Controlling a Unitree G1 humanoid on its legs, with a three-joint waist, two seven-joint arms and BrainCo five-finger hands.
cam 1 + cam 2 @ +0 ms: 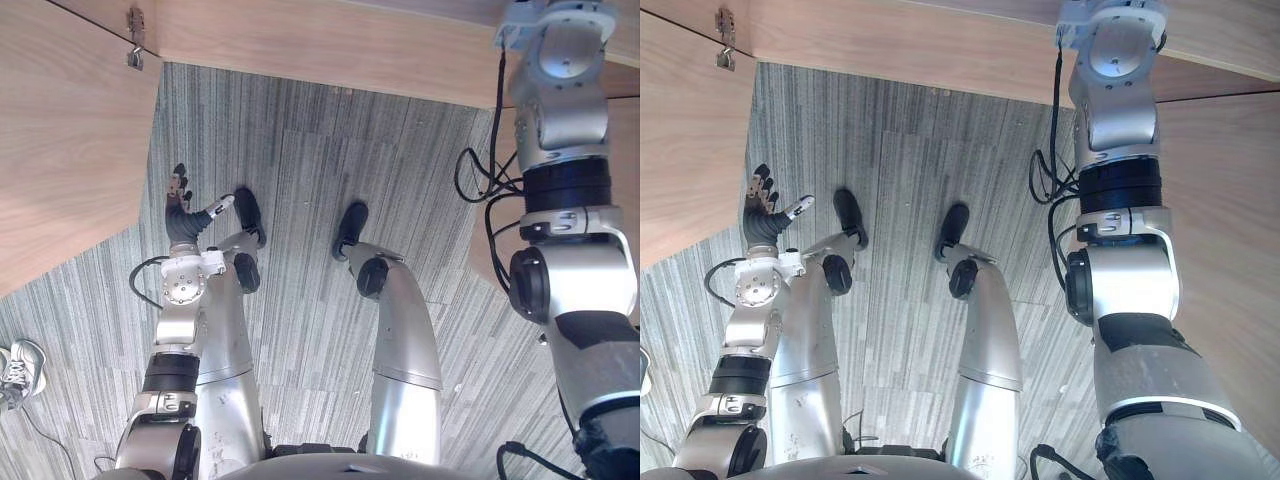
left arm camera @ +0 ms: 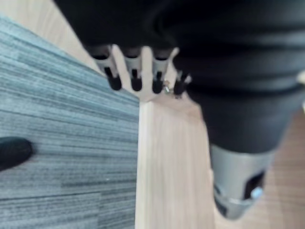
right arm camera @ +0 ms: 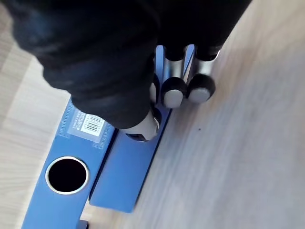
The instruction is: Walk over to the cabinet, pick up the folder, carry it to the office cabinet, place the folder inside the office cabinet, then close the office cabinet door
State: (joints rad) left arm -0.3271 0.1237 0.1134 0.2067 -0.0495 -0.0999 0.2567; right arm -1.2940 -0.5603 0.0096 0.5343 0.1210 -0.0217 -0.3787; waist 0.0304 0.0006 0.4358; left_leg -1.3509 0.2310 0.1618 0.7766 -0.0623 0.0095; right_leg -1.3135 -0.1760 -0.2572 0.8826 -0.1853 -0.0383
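Right hand [image 3: 107, 62] is curled, fingers and thumb, on the blue folder [image 3: 121, 171] lying beneath it.

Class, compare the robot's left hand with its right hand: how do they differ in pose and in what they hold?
The left hand is open, fingers straight; the right hand is curled. The left hand holds nothing, beside a wooden panel; the right hand holds nothing either, at the blue folder. Both have silver, dark-tipped fingers.
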